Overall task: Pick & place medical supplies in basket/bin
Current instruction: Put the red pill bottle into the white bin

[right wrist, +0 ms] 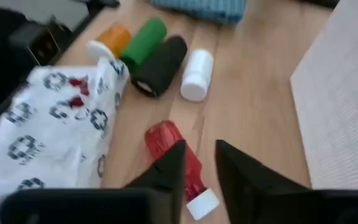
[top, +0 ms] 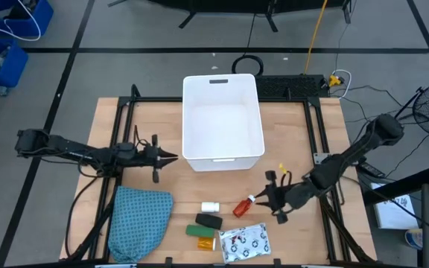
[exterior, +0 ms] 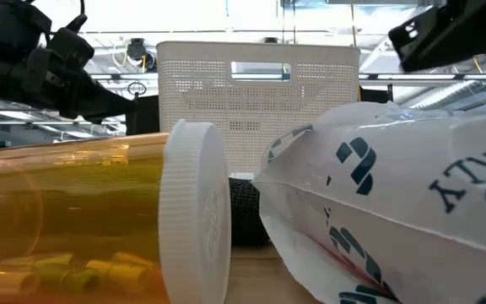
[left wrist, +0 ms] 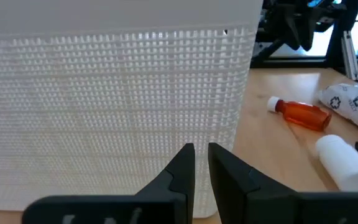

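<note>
High view shows the wooden surface (top: 289, 126) with the white basket (top: 223, 119) at its far middle, and nothing is inside it yet. The teal cloth (top: 138, 222) lies at the near left. The medical supplies are grouped at the near edge: the patterned packet (top: 244, 242), the black oblong (top: 208, 220), the green block (top: 199, 231), the orange vial (top: 205, 243), the white bottle (top: 210, 206) and the red bottle (top: 243, 206).

The right pincer (top: 272, 195) hovers just beside the red bottle with its fingers a little apart and empty. The left pincer (top: 166, 156) waits near the basket's left wall, nearly closed and holding nothing.

I think the bottle can roll away if one finger touches it first, because it lies on its round side.

Right wrist view shows the white cap (right wrist: 202, 203) under the fingers, so the grasp may land on the neck and slip; from above the cap is visible too.
</note>
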Available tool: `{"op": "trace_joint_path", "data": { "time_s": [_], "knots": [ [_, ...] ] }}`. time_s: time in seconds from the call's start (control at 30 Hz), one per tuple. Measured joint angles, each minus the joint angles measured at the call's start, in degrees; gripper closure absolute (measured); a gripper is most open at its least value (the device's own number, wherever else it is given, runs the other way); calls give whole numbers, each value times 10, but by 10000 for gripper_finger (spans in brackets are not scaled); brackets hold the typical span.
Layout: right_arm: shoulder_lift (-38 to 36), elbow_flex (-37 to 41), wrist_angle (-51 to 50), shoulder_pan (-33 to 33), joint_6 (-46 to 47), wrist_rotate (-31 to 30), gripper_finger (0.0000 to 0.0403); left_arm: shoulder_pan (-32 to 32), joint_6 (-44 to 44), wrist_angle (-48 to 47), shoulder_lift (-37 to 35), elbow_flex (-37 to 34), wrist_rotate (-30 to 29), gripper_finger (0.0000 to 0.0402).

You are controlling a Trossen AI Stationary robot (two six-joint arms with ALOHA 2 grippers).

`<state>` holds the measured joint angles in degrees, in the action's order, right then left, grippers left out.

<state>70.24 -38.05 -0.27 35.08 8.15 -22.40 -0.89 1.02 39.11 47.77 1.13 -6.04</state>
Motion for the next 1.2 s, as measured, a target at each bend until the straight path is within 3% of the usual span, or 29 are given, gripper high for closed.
{"op": "trace_joint_path", "data": {
  "time_s": [0.17, 0.33, 0.73, 0.93, 1.2],
  "knots": [
    [53, -10, 10, -13, -25, 12, 212, 0, -3, 0, -2, 0, 0, 350],
    [79, -10, 8, -27, -70, 113, 160, 0, -15, 0, -2, 0, 2, 350],
    [127, -10, 3, -95, -152, 179, 160, 0, -31, 0, -2, 0, 21, 350],
    [147, 11, 6, -119, -179, 182, 160, 0, -32, 0, -2, 0, 31, 350],
    [151, 55, 93, -141, -203, 182, 161, 0, -31, 0, -2, 1, 35, 350]
  ]
}}
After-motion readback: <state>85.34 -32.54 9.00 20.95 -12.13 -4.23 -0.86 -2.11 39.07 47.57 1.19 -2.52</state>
